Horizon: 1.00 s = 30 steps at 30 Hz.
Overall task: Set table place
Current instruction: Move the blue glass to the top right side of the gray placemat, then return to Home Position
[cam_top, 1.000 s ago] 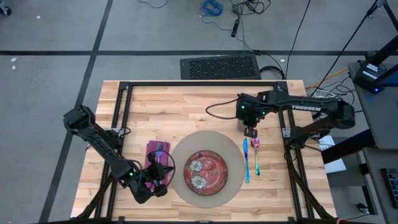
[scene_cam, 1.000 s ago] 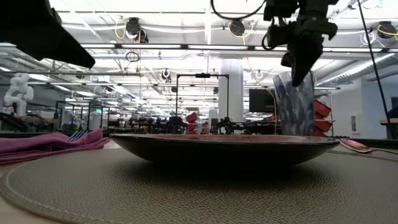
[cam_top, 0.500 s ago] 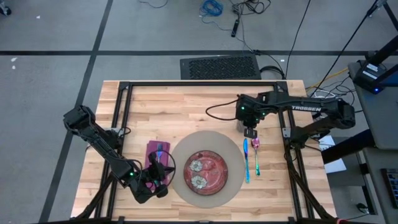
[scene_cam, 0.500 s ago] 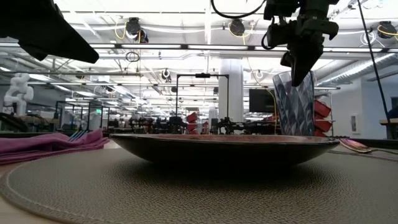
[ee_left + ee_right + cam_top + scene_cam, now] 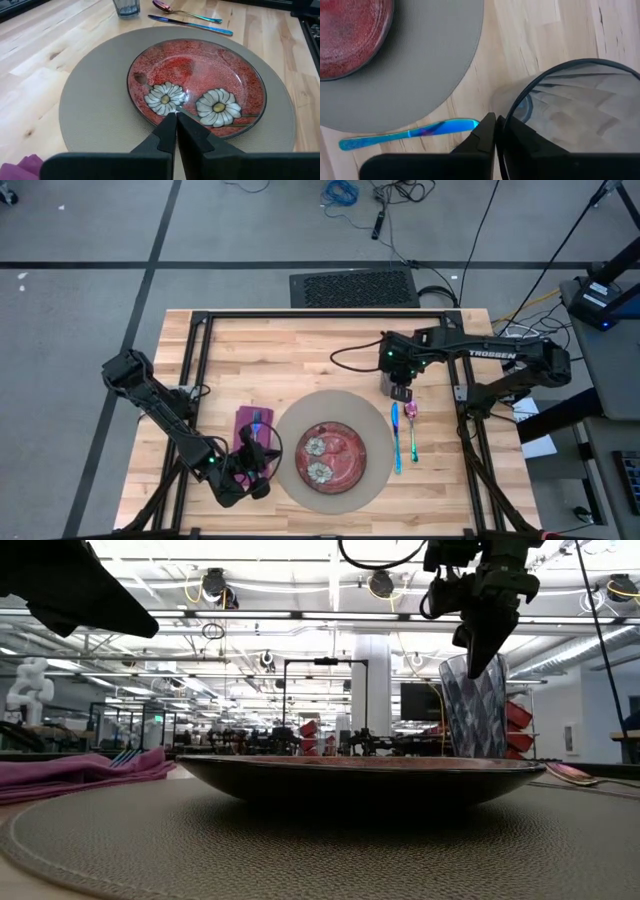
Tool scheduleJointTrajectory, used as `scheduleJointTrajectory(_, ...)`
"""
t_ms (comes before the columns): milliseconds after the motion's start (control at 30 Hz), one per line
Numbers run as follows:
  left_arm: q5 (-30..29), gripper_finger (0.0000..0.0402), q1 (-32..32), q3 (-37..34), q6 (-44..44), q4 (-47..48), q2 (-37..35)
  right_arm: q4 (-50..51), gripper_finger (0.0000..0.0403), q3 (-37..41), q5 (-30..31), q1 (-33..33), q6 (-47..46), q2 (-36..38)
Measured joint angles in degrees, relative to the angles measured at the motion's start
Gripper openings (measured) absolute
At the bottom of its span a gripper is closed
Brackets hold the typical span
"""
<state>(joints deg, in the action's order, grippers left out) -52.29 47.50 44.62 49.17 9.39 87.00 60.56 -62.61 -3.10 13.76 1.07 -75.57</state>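
Glass [image 5: 474,706] now down on desk [image 5: 300,360], beyond knife [image 5: 396,438] and spoon [image 5: 411,425]. Right claw [image 5: 478,664] still pinching its rim, barely starting to release. Left claw [image 5: 175,131] shut, empty, by napkin [image 5: 246,426]. Place nearly set.

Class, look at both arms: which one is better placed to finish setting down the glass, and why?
Right. Its claw grips the rim of the glass, which stands past the knife and spoon. The left claw is shut, empty, by the napkin, so it would likely need a long reach.
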Motion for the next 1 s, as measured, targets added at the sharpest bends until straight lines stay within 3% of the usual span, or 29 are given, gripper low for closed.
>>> scheduleJointTrajectory(500,0.07,0.0,0.57,0.0,0.02,-0.98,0.0,-0.82,0.002,0.0,-0.04,0.02,-1.9,-2.69)
scheduleJointTrajectory(1000,0.11,0.0,0.53,0.0,0.0,-1.36,0.0,-0.56,0.0135,0.0,0.49,-1.52,-3.1,-2.82)
